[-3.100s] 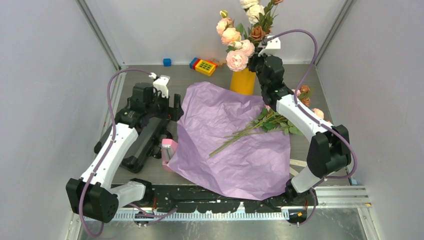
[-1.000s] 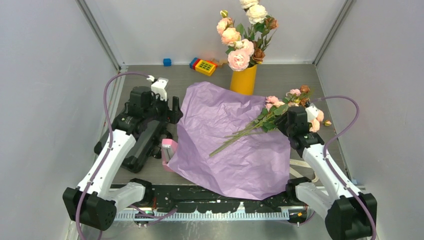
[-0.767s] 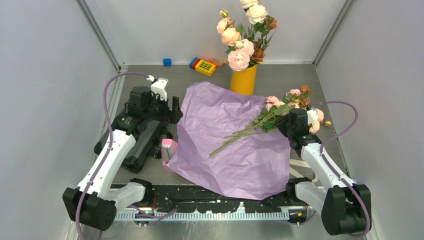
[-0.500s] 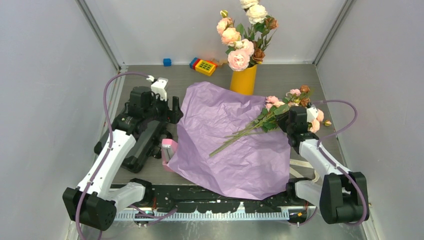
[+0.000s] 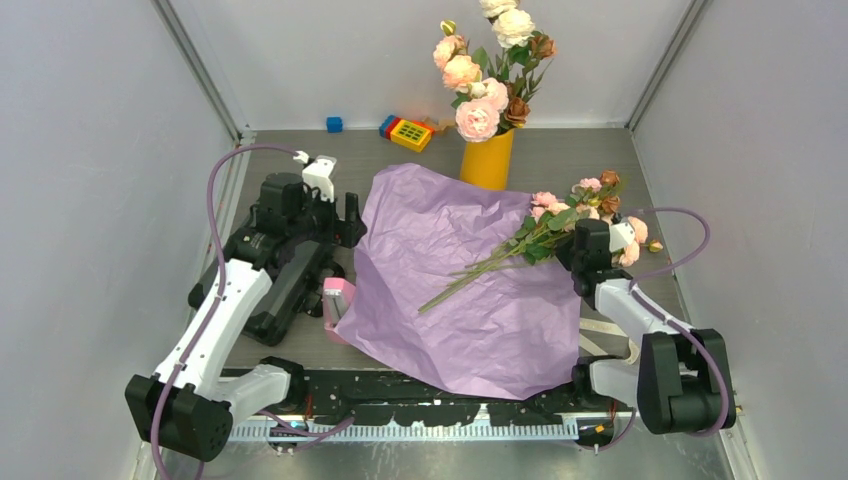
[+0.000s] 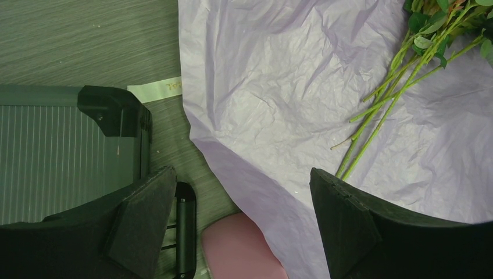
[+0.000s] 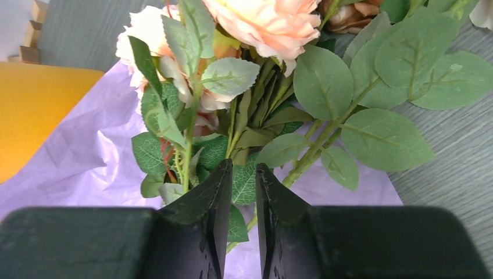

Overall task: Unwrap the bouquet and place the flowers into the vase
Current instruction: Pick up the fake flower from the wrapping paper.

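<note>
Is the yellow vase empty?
No, the yellow vase has a bunch of big pink and cream roses sticking out of its top.

Left arm [image 5: 222,305]: white shells, black joints.
Right arm [image 5: 628,302]: same white and black.
Cables [image 5: 214,195]: purple-grey loops.
Fingers [image 7: 200,226]: matte black wedges.

Light: bright, even, diffuse, overhead
Shadows: soft, under paper [image 6: 279,87] edge
Focus: wrist views crisp, top softer
</note>
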Robot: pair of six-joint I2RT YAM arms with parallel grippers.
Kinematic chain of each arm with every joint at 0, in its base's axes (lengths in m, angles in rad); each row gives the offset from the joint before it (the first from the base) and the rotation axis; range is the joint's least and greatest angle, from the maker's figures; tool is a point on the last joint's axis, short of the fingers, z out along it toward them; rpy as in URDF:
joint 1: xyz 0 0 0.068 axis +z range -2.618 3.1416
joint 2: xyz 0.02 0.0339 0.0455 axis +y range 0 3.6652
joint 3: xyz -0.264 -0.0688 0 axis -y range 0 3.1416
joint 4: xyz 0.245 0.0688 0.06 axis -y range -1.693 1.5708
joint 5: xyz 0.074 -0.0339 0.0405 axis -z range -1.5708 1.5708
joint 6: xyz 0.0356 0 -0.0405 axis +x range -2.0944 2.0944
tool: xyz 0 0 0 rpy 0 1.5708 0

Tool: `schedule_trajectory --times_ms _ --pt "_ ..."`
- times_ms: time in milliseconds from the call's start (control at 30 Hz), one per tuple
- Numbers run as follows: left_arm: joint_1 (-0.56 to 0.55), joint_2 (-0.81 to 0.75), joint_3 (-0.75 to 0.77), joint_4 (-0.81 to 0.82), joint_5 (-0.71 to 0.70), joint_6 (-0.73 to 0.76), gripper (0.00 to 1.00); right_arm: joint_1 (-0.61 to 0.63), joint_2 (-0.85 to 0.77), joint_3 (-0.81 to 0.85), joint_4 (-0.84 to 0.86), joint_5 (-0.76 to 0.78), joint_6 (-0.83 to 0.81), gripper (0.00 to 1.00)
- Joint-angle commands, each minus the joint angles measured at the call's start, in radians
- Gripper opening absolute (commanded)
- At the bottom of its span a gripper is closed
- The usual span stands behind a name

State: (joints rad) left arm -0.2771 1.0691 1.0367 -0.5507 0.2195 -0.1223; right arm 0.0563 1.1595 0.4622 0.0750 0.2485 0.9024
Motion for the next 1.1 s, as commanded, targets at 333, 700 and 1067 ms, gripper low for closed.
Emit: schedule_trajectory --times_ms 333,700,1067 --pt "-0.006 0.000 -0.002 0.035 0.001 0.004 0.88 -0.013 0.102 0.044 0.232 0.002 -0.033 0.29" --pt "-0.007 0.002 -0.001 0.035 0.003 0.005 0.87 -0.019 0.127 0.067 0.257 -0.016 -0.047 0.31" --pt "-0.007 0.005 -0.001 0.035 0.001 0.006 0.88 -0.022 0.200 0.091 0.295 -0.043 -0.034 0.31"
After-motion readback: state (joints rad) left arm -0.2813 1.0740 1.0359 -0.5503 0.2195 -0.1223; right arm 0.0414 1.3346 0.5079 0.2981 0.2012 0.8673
